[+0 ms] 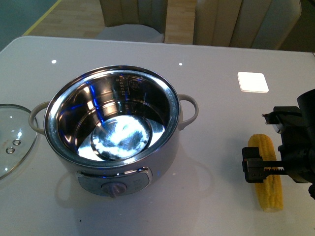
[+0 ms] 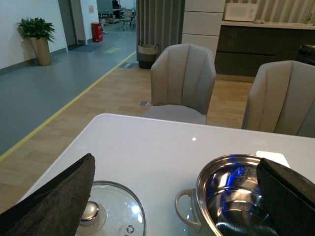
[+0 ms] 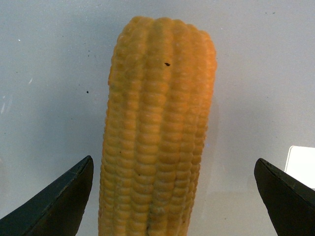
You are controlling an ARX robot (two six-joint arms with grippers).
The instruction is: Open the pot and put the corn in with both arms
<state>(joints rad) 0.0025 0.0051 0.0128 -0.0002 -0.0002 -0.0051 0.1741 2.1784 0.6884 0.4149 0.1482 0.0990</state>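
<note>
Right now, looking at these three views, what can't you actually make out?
Glass lid: front view's left edge cuts it; in the left wrist view a left gripper finger covers part.
Corn: right gripper crosses its middle in the front view; right wrist view's edge cuts one end.
Pot panel markings: too small.

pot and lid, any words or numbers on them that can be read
Nothing here is legible.
On the pot inner wall: a column of printed scale marks, too small and blurred to read.
On the lid, left wrist view: small print near the rim, too blurred to read.
On the front panel: no text visible.
</note>
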